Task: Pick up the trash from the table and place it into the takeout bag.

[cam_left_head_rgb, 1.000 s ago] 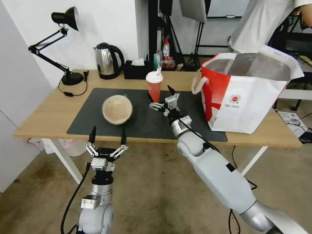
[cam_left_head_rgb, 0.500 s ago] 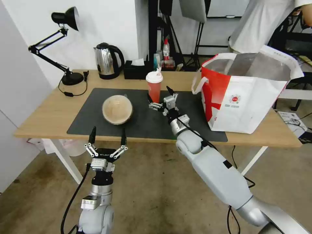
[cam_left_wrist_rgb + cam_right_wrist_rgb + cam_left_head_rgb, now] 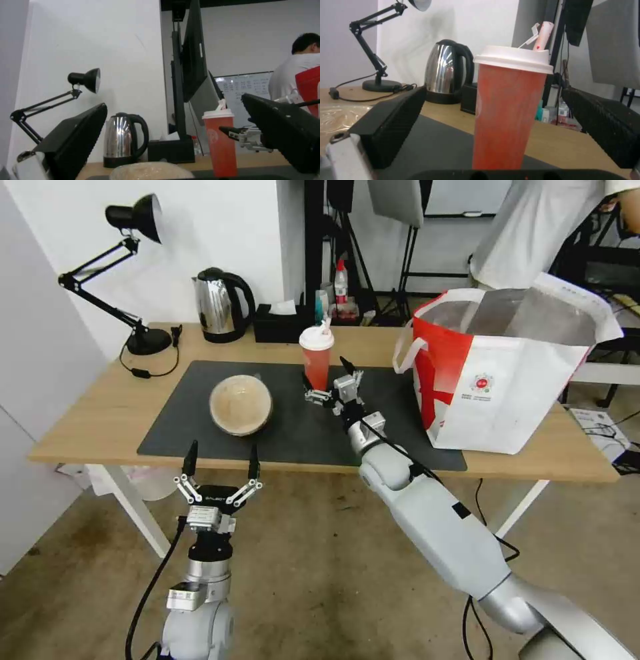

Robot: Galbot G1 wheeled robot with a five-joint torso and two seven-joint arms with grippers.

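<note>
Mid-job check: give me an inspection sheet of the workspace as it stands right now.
Surface: table with a dark mat.
Job's things: red cup upright on the mat; beige bowl on the mat's left part; takeout bag open at the table's right end.
Clutter: kettle, black tissue box and desk lamp along the back edge.
Grippers: right pincer open, at the cup, fingers either side, not touching; left pincer open, below the front edge.
Cables: lamp cord on the table; a cable along each arm.
Surroundings: white wall, stands, a person behind the bag.
</note>
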